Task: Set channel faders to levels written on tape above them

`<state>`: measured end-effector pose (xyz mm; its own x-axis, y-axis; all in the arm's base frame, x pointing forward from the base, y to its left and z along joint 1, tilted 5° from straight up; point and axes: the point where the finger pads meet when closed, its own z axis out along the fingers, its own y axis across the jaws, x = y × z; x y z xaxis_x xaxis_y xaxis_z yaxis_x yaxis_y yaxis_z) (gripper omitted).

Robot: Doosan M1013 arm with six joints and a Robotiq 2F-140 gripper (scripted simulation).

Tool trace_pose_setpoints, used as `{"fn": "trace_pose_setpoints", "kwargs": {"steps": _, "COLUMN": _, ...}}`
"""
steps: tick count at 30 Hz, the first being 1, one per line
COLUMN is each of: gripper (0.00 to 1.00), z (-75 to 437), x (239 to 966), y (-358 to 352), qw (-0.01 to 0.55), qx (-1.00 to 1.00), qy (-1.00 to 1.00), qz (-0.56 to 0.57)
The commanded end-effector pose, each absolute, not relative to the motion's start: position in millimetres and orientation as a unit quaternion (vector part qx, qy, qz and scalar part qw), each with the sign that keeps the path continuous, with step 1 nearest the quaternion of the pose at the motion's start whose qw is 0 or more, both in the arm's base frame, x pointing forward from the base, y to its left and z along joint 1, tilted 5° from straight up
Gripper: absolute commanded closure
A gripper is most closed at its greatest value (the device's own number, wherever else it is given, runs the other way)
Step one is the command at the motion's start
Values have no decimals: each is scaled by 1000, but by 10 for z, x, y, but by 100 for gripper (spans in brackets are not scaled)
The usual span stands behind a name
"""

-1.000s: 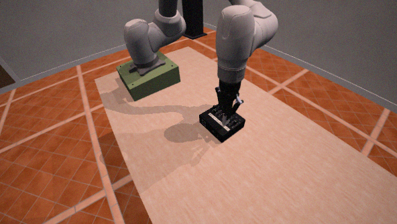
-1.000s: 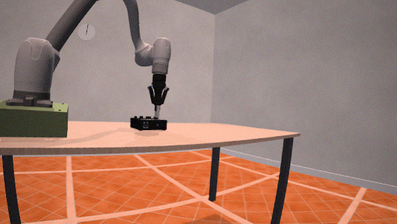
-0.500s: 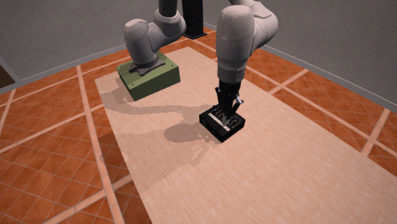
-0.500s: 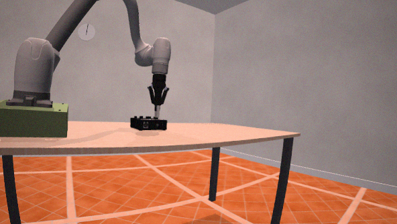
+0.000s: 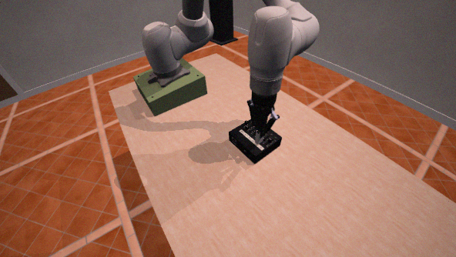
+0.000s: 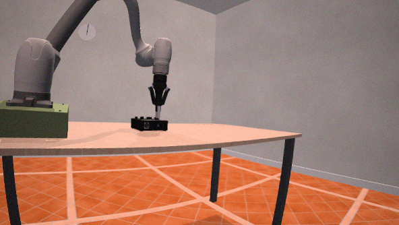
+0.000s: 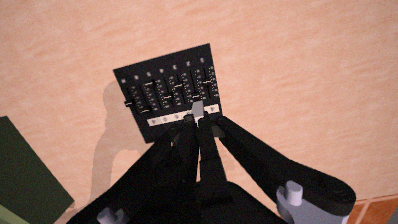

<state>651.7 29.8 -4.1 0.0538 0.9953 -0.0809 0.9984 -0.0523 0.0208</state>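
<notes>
The black lighting desk (image 5: 246,145) (image 6: 145,125) (image 7: 126,78) stands on its feet on the table (image 5: 308,192) (image 6: 209,135) (image 7: 310,60). In the wrist view it shows several faders side by side with their caps at different heights, and a white tape strip (image 7: 167,119) along its near edge. The numbers on the tape are too small to read. My gripper (image 5: 262,137) (image 6: 157,116) (image 7: 199,108) is shut on nothing. It points straight down, with its tip at the tape end of the second fader from the right. A fader cap (image 7: 196,97) lies just beyond the tip.
The arm's green base block (image 5: 173,90) (image 6: 34,121) (image 7: 25,170) stands at the far left end of the table. The table edge lies well away from the desk on all sides. A tiled floor surrounds the table.
</notes>
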Motion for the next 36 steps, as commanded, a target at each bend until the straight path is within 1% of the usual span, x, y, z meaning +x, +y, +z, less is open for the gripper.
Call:
{"fn": "trace_pose_setpoints", "kwargs": {"steps": 1, "gripper": 100, "z": -74, "x": 6496, "y": 315, "qw": 36, "qx": 724, "qy": 689, "qz": -24}}
{"fn": "trace_pose_setpoints", "kwargs": {"steps": 36, "gripper": 100, "z": -89, "x": 6505, "y": 491, "qw": 36, "qx": 724, "qy": 689, "qz": -24}}
